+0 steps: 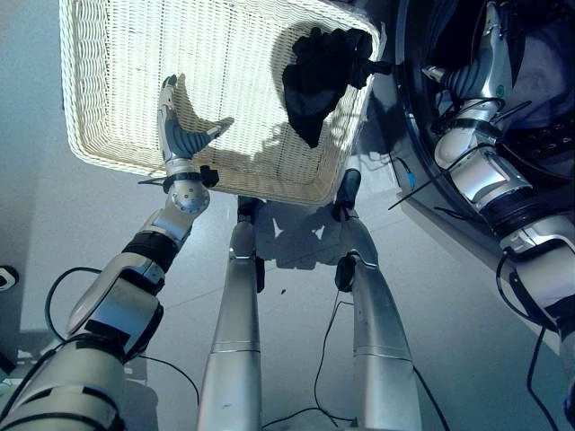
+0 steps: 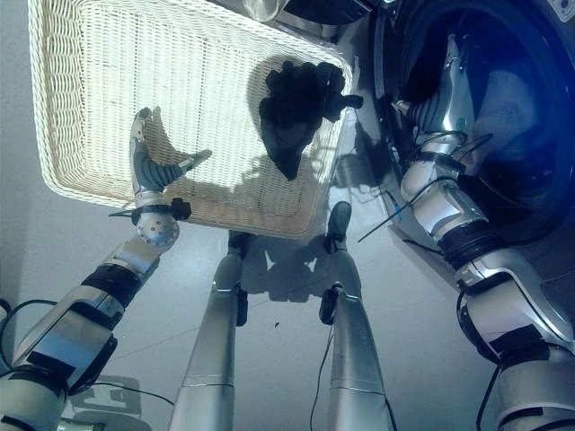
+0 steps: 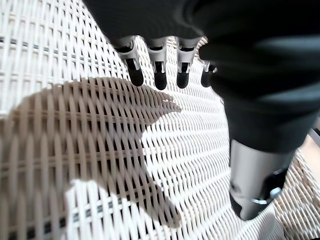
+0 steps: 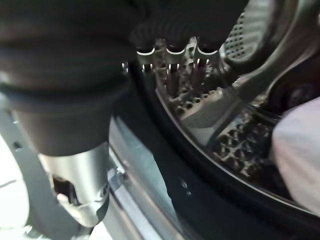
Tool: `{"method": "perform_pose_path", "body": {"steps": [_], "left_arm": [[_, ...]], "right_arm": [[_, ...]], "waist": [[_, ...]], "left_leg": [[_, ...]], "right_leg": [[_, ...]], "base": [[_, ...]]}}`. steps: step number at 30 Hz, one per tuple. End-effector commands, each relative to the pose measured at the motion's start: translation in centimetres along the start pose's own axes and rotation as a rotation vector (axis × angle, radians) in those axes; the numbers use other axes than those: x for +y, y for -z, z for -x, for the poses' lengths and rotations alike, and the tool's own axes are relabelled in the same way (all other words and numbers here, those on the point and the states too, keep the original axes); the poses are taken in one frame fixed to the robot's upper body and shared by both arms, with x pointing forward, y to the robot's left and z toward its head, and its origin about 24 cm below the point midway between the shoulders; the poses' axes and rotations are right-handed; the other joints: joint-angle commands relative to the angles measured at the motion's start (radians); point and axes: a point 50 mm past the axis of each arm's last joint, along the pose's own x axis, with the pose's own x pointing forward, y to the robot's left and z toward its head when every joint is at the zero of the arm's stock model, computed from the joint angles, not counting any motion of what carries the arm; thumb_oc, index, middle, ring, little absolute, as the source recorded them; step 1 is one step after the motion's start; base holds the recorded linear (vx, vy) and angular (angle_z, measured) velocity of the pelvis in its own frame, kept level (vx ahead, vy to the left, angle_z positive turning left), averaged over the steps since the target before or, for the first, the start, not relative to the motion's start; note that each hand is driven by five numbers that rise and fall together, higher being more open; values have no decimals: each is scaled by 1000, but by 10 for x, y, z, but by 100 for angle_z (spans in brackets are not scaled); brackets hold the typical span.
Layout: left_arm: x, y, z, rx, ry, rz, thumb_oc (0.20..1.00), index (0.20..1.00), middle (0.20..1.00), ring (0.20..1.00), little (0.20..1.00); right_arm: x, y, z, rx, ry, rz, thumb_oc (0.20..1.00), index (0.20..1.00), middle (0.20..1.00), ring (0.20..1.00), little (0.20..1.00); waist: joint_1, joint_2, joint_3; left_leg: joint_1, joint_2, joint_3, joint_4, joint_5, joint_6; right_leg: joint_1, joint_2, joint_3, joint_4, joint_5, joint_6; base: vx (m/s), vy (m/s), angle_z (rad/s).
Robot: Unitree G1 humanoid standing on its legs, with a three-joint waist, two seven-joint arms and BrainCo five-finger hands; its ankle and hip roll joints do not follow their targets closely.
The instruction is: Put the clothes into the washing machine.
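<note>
Starting at the left hand (image 1: pixel 178 136): it hovers over the white wicker basket (image 1: pixel 108 144) near its front rim, fingers straight and relaxed, thumb spread, holding nothing. Your left wrist view confirms this, with bare weave and the hand's shadow below the fingertips (image 3: pixel 159 79). Judge this posture as a ready-to-reach stance, since the open spread suits a descent onto cloth.

The right hand (image 2: pixel 446 85) sits inside the mouth of the washing machine (image 2: pixel 539 180), at the drum (image 4: pixel 220 135). Its fingers (image 4: pixel 171 75) extend toward the perforated wall and appear straight, with nothing gripped. A pale garment (image 4: pixel 300 150) lies in the drum just beside the hand, which suggests a load point reached for release.

1 dark garment (image 1: pixel 319 76) remains in the basket, bunched against the corner nearest the machine and well apart from the left hand.

Expect the remaining work to be 1 pickup. Note that the dark garment lies closer to the right arm's side, so you should weigh which hand reaches it with less crossing.
</note>
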Motion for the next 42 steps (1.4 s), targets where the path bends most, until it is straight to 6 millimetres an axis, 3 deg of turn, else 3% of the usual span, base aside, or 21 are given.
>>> {"method": "perform_pose_path", "body": {"steps": [1, 9, 15, 20, 28, 42], "left_arm": [[1, -7, -4, -8, -77, 47, 1000, 1000, 1000, 1000, 1000], [-4, -7, 1, 2, -82, 52, 1000, 1000, 1000, 1000, 1000], [-8, -10, 0, -1, -68, 61, 1000, 1000, 1000, 1000, 1000], [-9, -14, -4, -11, -48, 54, 1000, 1000, 1000, 1000, 1000], [-15, -15, -5, -6, -6, 26, 1000, 1000, 1000, 1000, 1000], [-24, -17, 2, -11, 12, 31, 1000, 1000, 1000, 1000, 1000]], "right_arm": [[-2, -28, 2, -192, 5, -31, 1000, 1000, 1000, 1000, 1000], [4, -66, 19, -433, -62, -83, 1000, 1000, 1000, 1000, 1000], [15, -106, 35, -679, -194, -59, 1000, 1000, 1000, 1000, 1000], [27, -120, 38, -745, -308, 13, 1000, 1000, 1000, 1000, 1000], [44, -124, 35, -743, -352, 99, 1000, 1000, 1000, 1000, 1000], [44, -118, 27, -664, -305, 128, 1000, 1000, 1000, 1000, 1000]], "waist": [[-21, 58, -7], [-21, 59, -7], [-9, 57, -7], [6, 54, -7], [30, 57, -7], [40, 67, -7]], "left_leg": [[43, -109, 51, -91, 33, 90], [52, -111, 52, -96, 35, 88], [53, -115, 51, -95, 42, 85], [45, -121, 41, -99, 58, 83], [40, -130, 27, -106, 70, 82], [40, -141, 23, -99, 70, 86]], "right_leg": [[20, 83, -92, 117, -102, 82], [26, 85, -89, 116, -105, 84], [31, 82, -95, 112, -106, 81], [28, 78, -107, 106, -93, 80], [28, 71, -124, 97, -78, 80], [23, 69, -125, 105, -72, 84]], "base": [[0, 0, 0], [0, 0, 0], [-4, -1, -1], [1, -22, 4], [1, -21, 7], [0, 0, 0]]}}
